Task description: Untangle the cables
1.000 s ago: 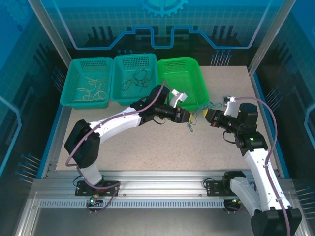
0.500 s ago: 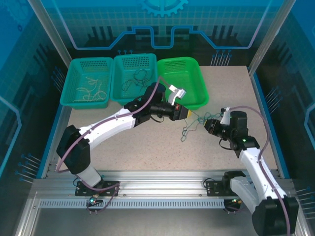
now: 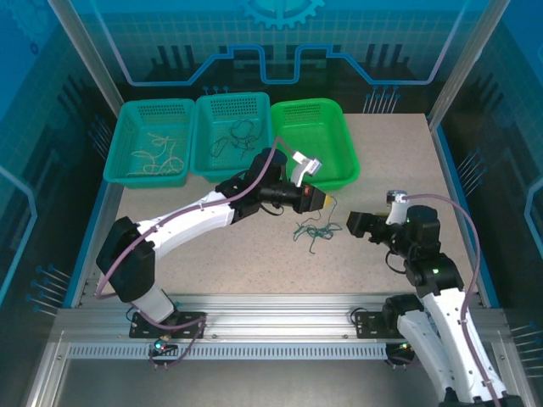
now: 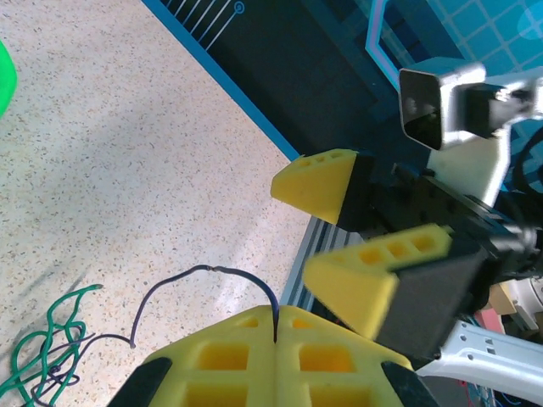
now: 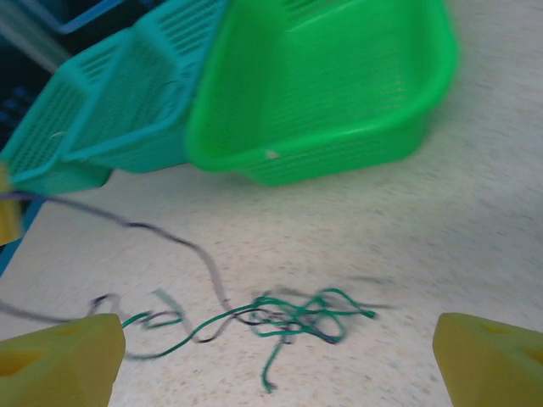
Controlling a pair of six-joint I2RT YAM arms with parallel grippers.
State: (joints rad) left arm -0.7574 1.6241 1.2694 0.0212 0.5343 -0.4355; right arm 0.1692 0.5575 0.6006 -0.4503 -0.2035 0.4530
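Firmly, the left gripper (image 3: 325, 200) pinched a purplish strand (image 4: 204, 275) (green clump (image 3: 311, 233) lying nearer); right gripper (image 3: 352, 223) stood wide open, empty.

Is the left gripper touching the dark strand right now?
Touching. In the left wrist view the dark strand arcs over and ends in the closed seam of the left gripper, pinched between its yellow fingers.

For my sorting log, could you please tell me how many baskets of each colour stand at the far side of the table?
Teal baskets: 2
Green basket: 1
Total: 3 baskets
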